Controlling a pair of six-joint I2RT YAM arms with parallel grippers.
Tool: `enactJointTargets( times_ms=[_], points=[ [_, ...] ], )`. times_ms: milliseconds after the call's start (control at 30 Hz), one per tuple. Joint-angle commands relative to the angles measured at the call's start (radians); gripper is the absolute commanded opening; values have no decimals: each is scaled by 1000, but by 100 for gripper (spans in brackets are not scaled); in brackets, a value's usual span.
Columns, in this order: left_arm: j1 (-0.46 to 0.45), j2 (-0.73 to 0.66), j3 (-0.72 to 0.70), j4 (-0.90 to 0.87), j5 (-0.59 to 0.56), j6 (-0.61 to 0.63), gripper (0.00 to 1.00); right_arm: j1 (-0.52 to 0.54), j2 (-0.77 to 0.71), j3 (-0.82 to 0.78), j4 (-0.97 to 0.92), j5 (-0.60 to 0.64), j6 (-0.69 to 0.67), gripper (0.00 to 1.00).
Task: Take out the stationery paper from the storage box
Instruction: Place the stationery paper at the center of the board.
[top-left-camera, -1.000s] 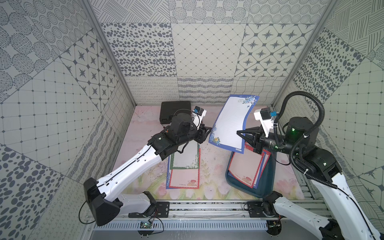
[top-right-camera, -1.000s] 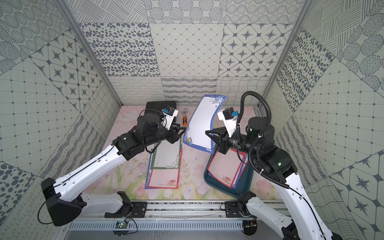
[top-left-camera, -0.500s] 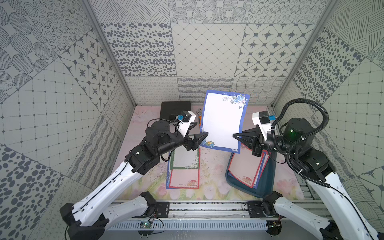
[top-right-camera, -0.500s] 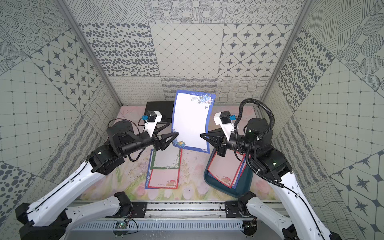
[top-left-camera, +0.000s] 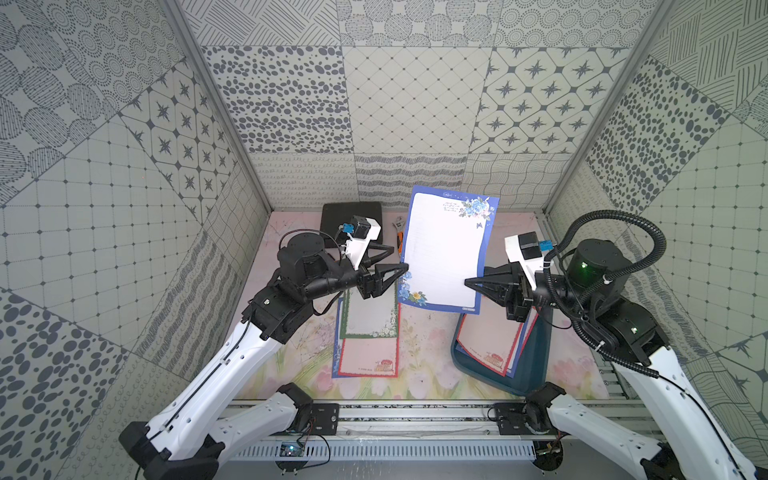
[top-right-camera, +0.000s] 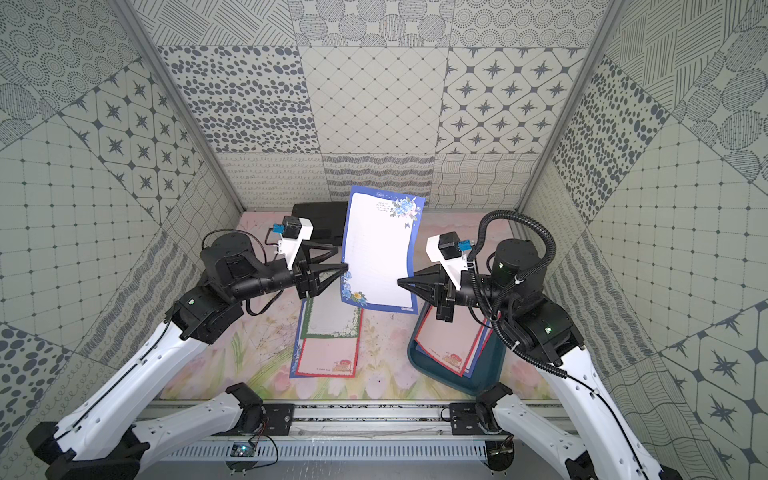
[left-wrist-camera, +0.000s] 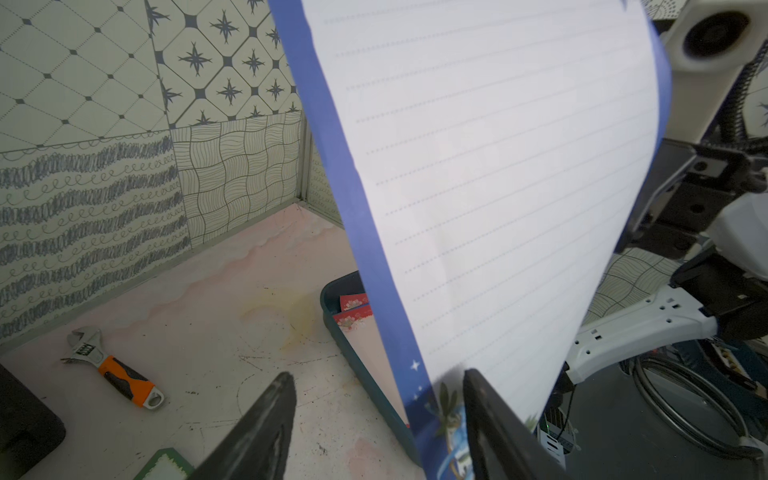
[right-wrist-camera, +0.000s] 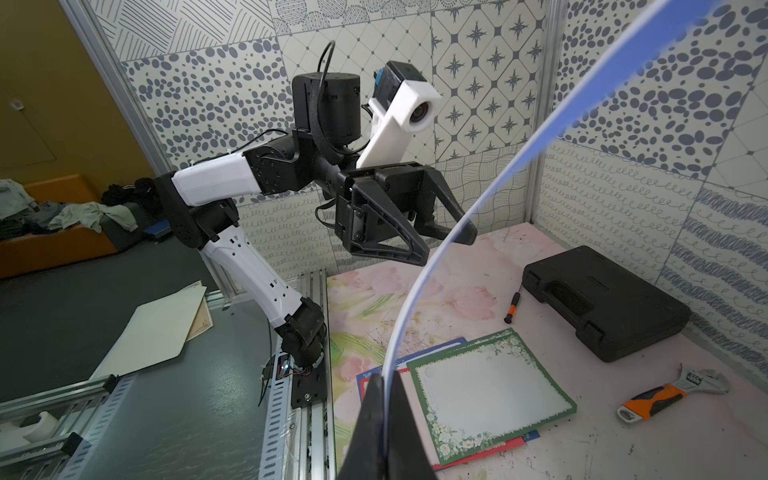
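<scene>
At left, the left claw (top-left-camera: 400, 258) stands spread wide, its jaws straddling the left edge of the stationery paper (top-left-camera: 446, 253). We see this blue-bordered sheet raised above the tabletop (top-left-camera: 424, 345), nearly upright, its long axis rising toward the back wall, flowered corner topmost. A second ago it bowed and slanted rightward; now it faces us flatter. At right, the right claw (top-left-camera: 467, 281) pinches its right edge, above the storage box (top-left-camera: 536, 353).
</scene>
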Motion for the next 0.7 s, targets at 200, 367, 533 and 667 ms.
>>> enactJointTargets(
  times_ms=[200, 367, 533, 667],
  points=[
    [15, -16, 5, 169, 288, -120, 50, -5, 26, -29, 78, -16, 8, 0],
    [15, -30, -10, 194, 287, -144, 41, -14, 35, -56, 118, 31, 30, 0],
    [15, -38, -25, 212, 259, -159, 31, -17, 49, -80, 153, 27, 59, 0],
    [15, -62, -44, 211, 227, -154, 25, -20, 35, -124, 219, 70, 116, 0]
  ],
)
